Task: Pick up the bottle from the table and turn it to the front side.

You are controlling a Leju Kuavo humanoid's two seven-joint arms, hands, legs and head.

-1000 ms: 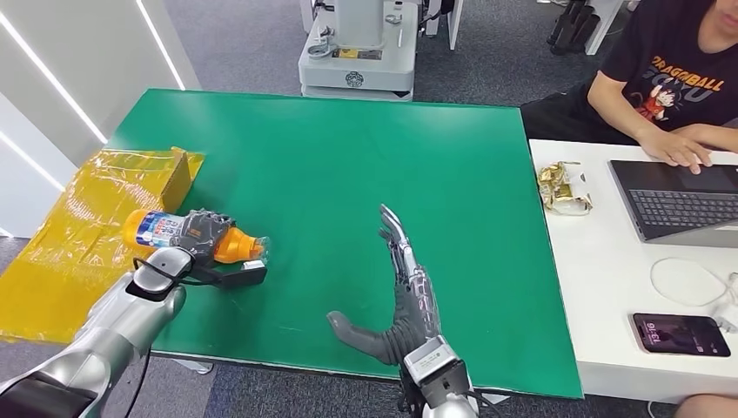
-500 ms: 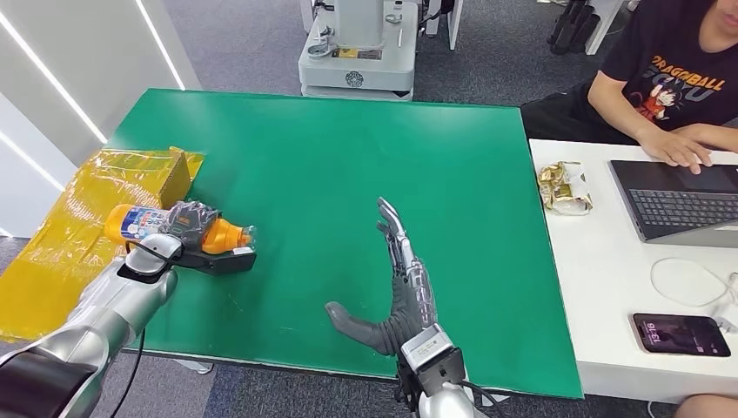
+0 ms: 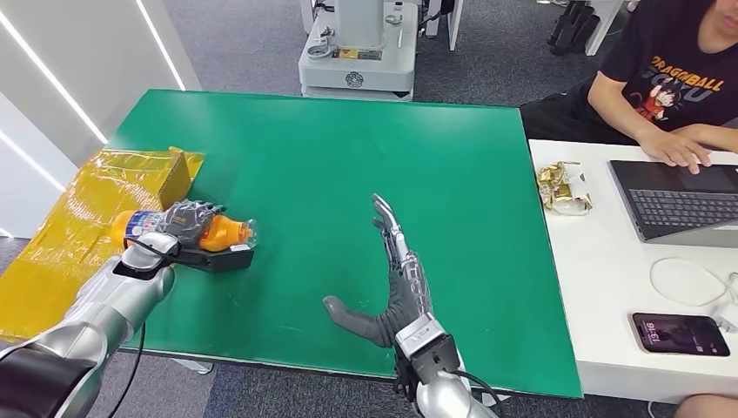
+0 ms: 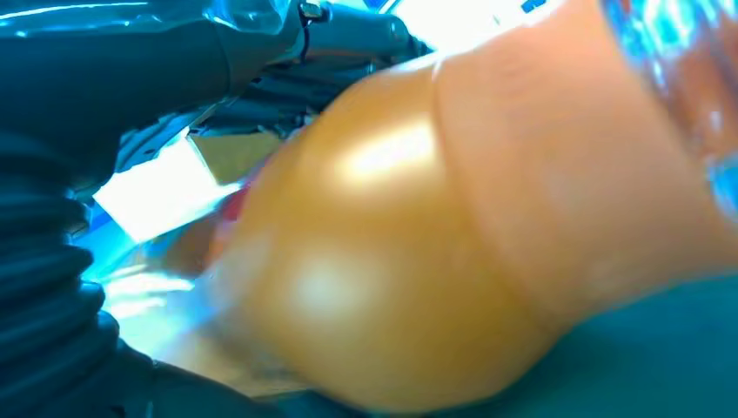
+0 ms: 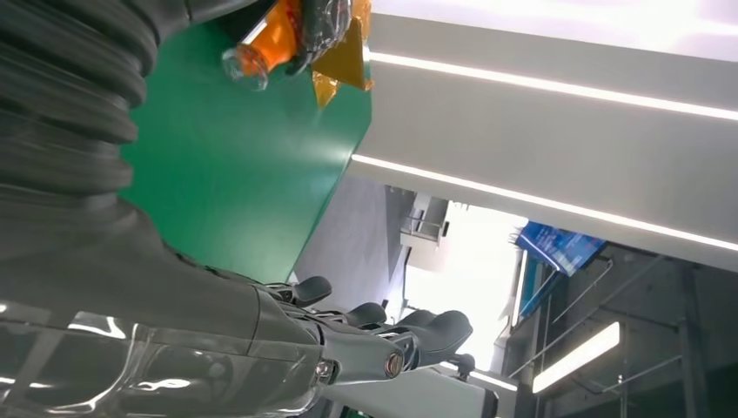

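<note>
An orange drink bottle (image 3: 218,233) with a blue and white label lies on its side near the left edge of the green table (image 3: 348,165), its clear cap end pointing right. My left hand (image 3: 185,225) grips it around the middle, fingers wrapped over the top. Close up, the bottle (image 4: 418,244) is a blurred orange bulge against my left hand (image 4: 113,131). My right hand (image 3: 396,292) stands open near the table's front edge, fingers straight and thumb spread, holding nothing. The bottle (image 5: 265,39) also appears beyond my right hand (image 5: 261,331), small and far.
A yellow wrapped box (image 3: 96,209) sits at the table's left edge, just behind the bottle. To the right, a white desk (image 3: 609,287) carries a laptop (image 3: 679,200), a phone (image 3: 680,334) and a snack packet (image 3: 564,187); a person (image 3: 670,78) sits there typing.
My left hand has carried the bottle left and a little back toward the yellow box, the bottle turning slightly in its grip. My right hand has edged a little to the left, still open.
</note>
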